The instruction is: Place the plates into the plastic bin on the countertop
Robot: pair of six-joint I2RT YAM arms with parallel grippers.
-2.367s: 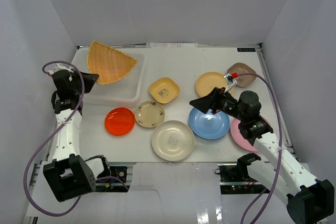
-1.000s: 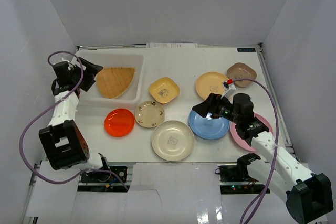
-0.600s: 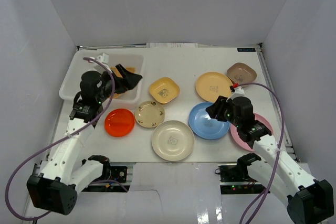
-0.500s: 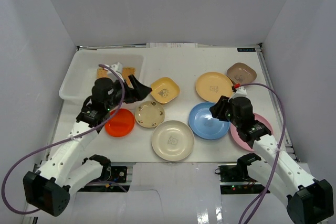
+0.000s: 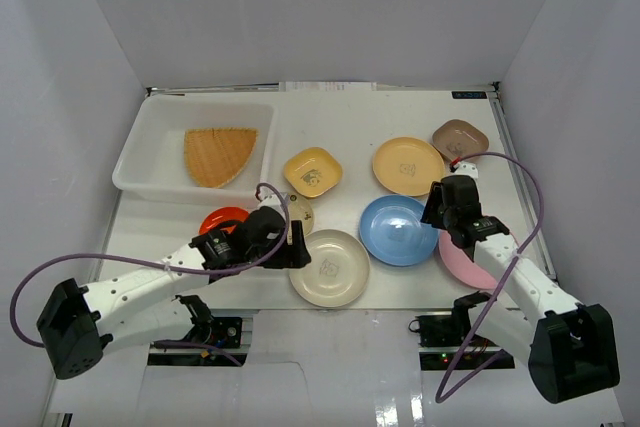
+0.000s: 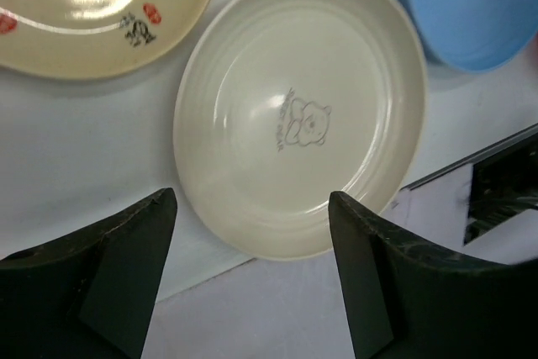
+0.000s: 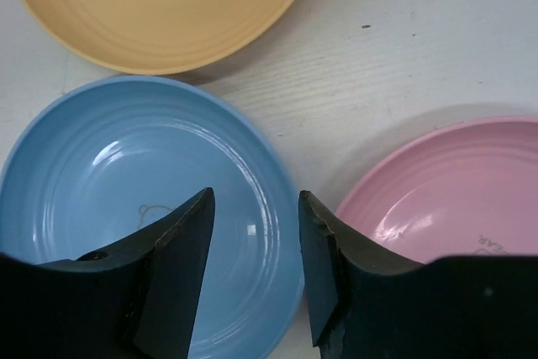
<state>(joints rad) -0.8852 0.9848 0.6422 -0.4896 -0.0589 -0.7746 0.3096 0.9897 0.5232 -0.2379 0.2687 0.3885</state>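
The fan-shaped plate (image 5: 217,154) lies flat in the plastic bin (image 5: 150,147), upper left of the countertop (image 5: 350,117); the other plates sit outside it.

A couple of seconds ago the left gripper (image 6: 250,199) held that plate above the bin. It has since swung down to the lower middle of the top view and hangs empty, fingers spread wide, over the large cream plate (image 6: 298,119). That plate carries a bear drawing whose lettering is too small to read. The right gripper (image 7: 255,199) has pulled back from the left side of the blue plate (image 7: 143,199) to its right rim, fingers apart and holding nothing. Just beside it, the pink plate (image 7: 437,191) shows part of a faint line drawing at the frame's lower right.
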